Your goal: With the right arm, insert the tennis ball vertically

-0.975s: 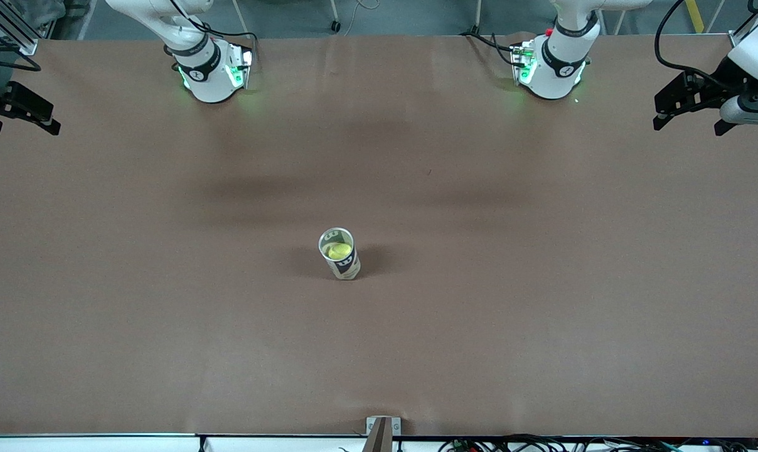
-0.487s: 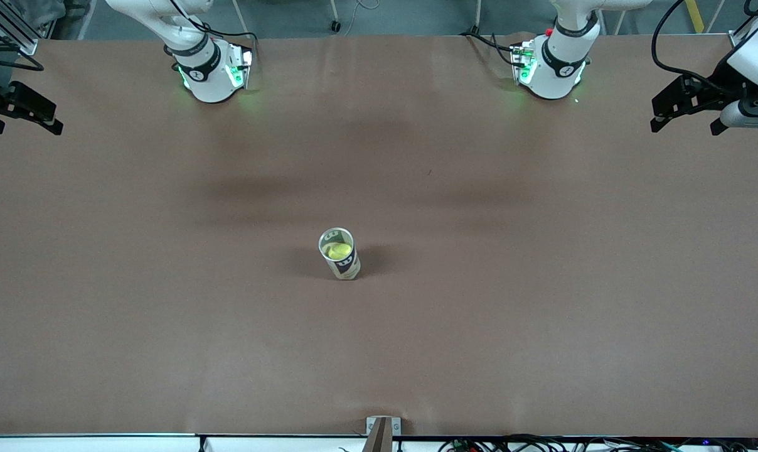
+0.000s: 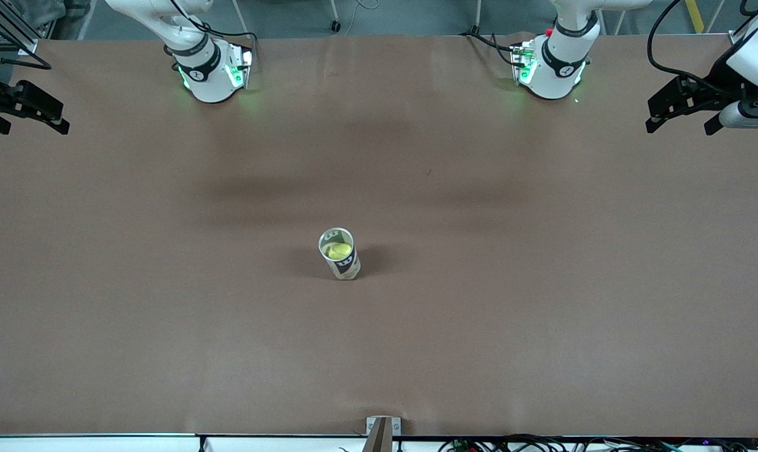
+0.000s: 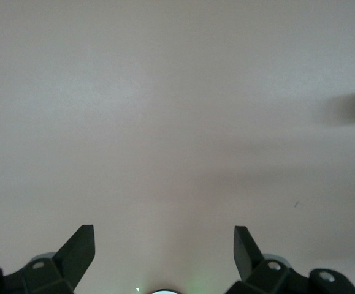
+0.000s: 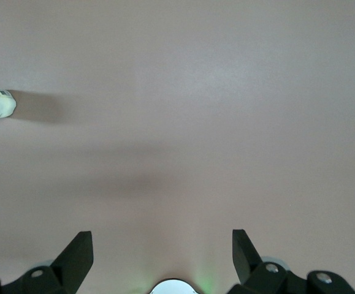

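Sitting upright mid-table, nearest the front camera, is the tennis ball can (image 3: 340,254) with the yellow tennis ball (image 3: 339,251) already down inside it, so the insert looks done to me. Farther up, both arms are pulled out to the table ends. The right gripper (image 3: 24,110) hangs over its end, jaws wide and empty, drifting slightly inward since a second ago. The left gripper (image 3: 683,110) does likewise at its end, also spread wide, holding nothing.
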